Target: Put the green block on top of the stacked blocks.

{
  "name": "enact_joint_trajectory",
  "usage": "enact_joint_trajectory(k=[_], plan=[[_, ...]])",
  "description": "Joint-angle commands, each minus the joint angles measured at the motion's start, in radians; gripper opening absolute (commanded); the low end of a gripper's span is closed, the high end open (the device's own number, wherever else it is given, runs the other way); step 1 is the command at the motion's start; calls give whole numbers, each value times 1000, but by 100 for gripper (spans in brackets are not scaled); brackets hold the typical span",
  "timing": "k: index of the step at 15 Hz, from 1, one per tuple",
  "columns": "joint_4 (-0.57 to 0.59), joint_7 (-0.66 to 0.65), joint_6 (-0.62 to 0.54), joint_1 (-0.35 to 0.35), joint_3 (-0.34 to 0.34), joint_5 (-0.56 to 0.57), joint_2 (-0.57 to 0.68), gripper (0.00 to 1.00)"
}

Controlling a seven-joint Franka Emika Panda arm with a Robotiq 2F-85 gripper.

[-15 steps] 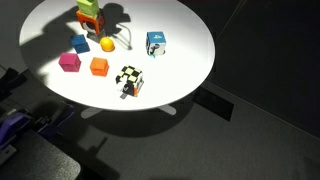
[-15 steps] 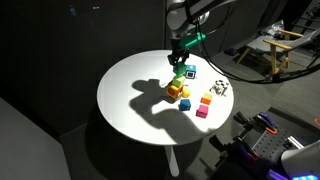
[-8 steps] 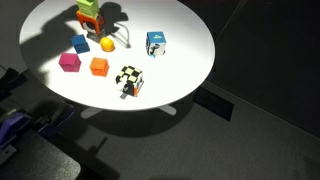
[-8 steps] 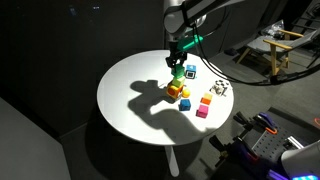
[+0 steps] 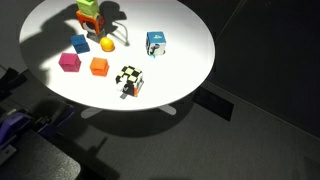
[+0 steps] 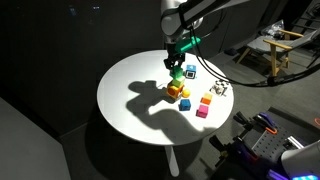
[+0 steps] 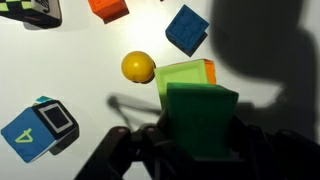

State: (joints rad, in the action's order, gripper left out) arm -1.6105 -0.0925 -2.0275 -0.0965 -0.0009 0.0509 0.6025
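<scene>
My gripper [image 7: 200,150] is shut on the green block [image 7: 200,118], which fills the lower middle of the wrist view. Just beyond and beneath it is the stacked blocks column [image 7: 184,75], with a light green top and an orange-red side. In an exterior view the gripper [image 6: 177,66] hangs over the stack [image 6: 175,90] with the green block [image 6: 178,72] a little above it. In an exterior view the stack [image 5: 90,20] stands near the table's middle; the arm itself is out of frame there.
A yellow ball [image 7: 139,67] lies right beside the stack. Blue [image 5: 80,43], magenta [image 5: 69,62] and orange [image 5: 99,66] cubes sit nearby, with a checkered cube [image 5: 129,78] and a blue-and-white cube [image 5: 156,43]. The round white table [image 5: 190,60] extends well behind the stack.
The gripper with the green block has shifted slightly sideways toward the stack. The cubes on the table have not moved.
</scene>
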Motion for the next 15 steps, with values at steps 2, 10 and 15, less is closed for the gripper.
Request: enact_joint_trajectory(k=[2,10,15], plan=[[51,11,49,-2,2,22,21,27],[58,14,66,0,2,20,28,27],[54,9,61,-3,1,22,19,27]])
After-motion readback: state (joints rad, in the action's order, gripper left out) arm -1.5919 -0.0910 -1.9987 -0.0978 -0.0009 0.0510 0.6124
